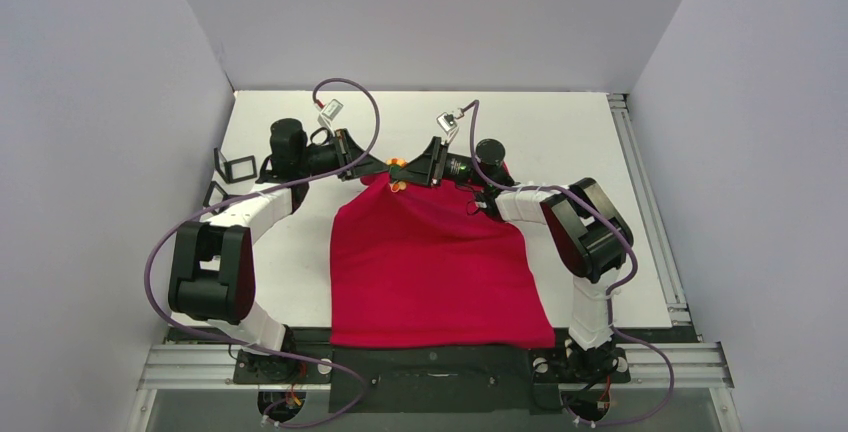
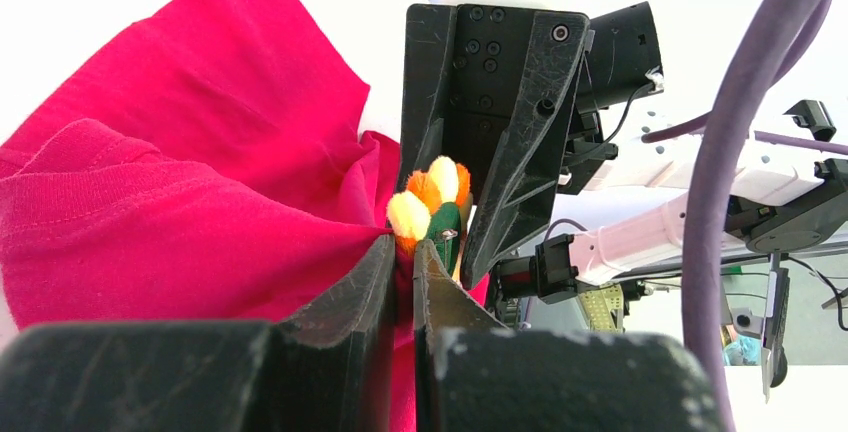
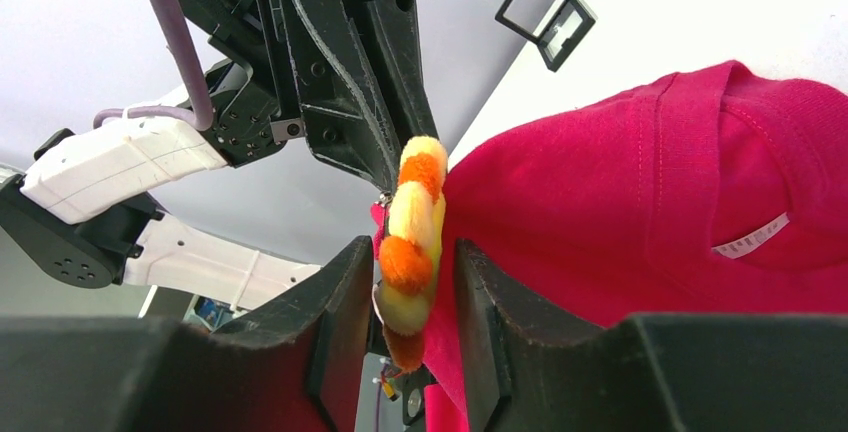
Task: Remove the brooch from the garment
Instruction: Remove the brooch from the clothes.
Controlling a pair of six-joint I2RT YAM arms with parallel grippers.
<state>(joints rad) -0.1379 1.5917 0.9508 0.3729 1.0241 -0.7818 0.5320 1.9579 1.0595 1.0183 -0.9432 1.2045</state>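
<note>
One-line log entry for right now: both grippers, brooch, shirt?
left gripper: shut on garment beside brooch | right gripper: straddles brooch, grip unclear | brooch: on garment, not removed | garment: neck end lifted

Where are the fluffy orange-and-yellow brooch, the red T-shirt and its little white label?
Fluffy orange-and-yellow pom-pom brooch (image 3: 412, 242): right wrist view, its middle pom-poms.
Red short-sleeved T-shirt (image 1: 430, 262): top view, middle of the fabric.
Small white label (image 3: 750, 236): right wrist view, its centre.

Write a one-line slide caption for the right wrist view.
Right gripper flanking the fuzzy orange-and-yellow brooch at the edge of the red T-shirt.
</note>
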